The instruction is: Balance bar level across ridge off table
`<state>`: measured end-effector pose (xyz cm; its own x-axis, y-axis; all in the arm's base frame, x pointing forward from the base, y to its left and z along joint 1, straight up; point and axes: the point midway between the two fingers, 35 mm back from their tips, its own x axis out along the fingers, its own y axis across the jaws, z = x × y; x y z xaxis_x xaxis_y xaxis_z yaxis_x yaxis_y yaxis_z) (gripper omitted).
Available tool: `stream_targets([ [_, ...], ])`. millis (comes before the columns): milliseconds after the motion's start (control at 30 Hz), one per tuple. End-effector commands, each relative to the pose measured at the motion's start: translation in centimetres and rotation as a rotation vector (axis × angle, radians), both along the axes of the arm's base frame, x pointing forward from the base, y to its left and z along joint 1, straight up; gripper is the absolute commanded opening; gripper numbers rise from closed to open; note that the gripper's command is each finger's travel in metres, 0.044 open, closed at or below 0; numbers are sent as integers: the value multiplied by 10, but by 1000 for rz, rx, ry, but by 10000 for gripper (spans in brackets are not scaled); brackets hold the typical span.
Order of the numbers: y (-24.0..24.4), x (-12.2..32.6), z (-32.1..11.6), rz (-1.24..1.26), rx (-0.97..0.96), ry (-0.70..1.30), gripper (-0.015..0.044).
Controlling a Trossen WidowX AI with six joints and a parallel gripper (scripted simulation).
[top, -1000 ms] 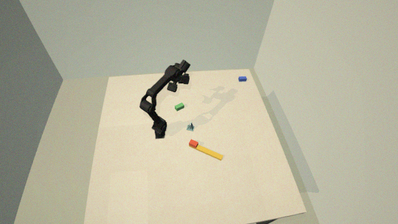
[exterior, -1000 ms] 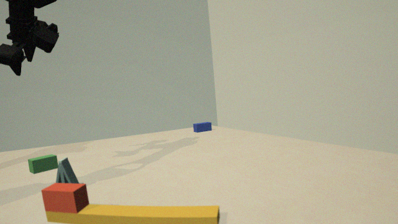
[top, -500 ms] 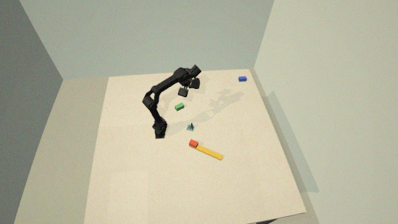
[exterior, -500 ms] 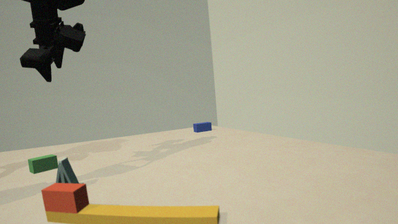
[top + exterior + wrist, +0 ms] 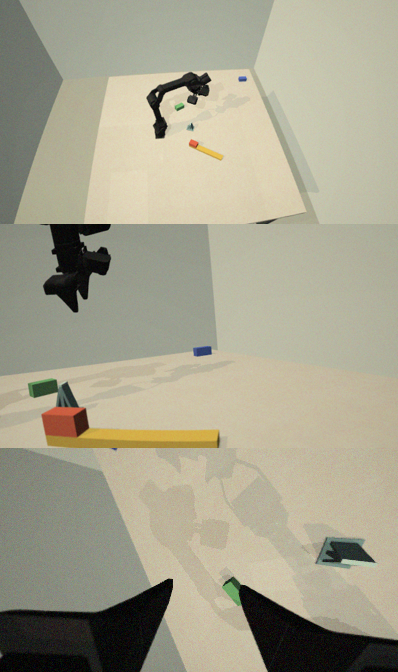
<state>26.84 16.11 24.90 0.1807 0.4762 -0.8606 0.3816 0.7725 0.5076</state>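
A yellow bar (image 5: 209,152) (image 5: 149,437) lies flat on the table, with a red block (image 5: 193,143) (image 5: 63,420) fixed on one end. A small teal wedge-shaped ridge (image 5: 190,126) (image 5: 66,396) (image 5: 346,552) stands on the table a short way from the bar's red end. My gripper (image 5: 193,99) (image 5: 78,303) (image 5: 206,586) is open and empty, high above the table. It hangs above the area near the green block (image 5: 179,106) (image 5: 43,387) (image 5: 231,590), away from the bar.
A blue block (image 5: 242,78) (image 5: 202,351) lies near the far right corner of the table. The arm's base (image 5: 160,129) stands left of the ridge. Walls enclose the table at the back and right.
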Motion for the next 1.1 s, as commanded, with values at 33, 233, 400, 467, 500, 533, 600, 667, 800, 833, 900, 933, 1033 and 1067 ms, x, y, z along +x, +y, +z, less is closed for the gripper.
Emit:
stream_targets([
  [33, -22, 18, -10, -23, -54, -6, 315],
  [233, -53, 35, -20, -52, -118, -15, 315],
  [400, -80, 47, -29, -72, -170, -15, 315],
  [467, -92, 51, -32, -80, -190, -13, 315],
  [500, -97, 53, -34, -84, -201, -12, 315],
  [533, -103, 55, -35, -87, -211, -10, 315],
  [600, -115, 58, -39, -94, -231, -7, 315],
  [667, -127, 61, -42, -100, -251, -2, 315],
  [800, -151, 65, -49, -111, -289, 10, 315],
  [833, -157, 66, -51, -114, -299, 13, 315],
  [900, -169, 67, -54, -119, -317, 21, 315],
  [933, -175, 67, -56, -121, -326, 25, 315],
  [1033, -193, 67, -60, -127, -352, 36, 315],
  [1067, -199, 67, -62, -128, -360, 40, 315],
])
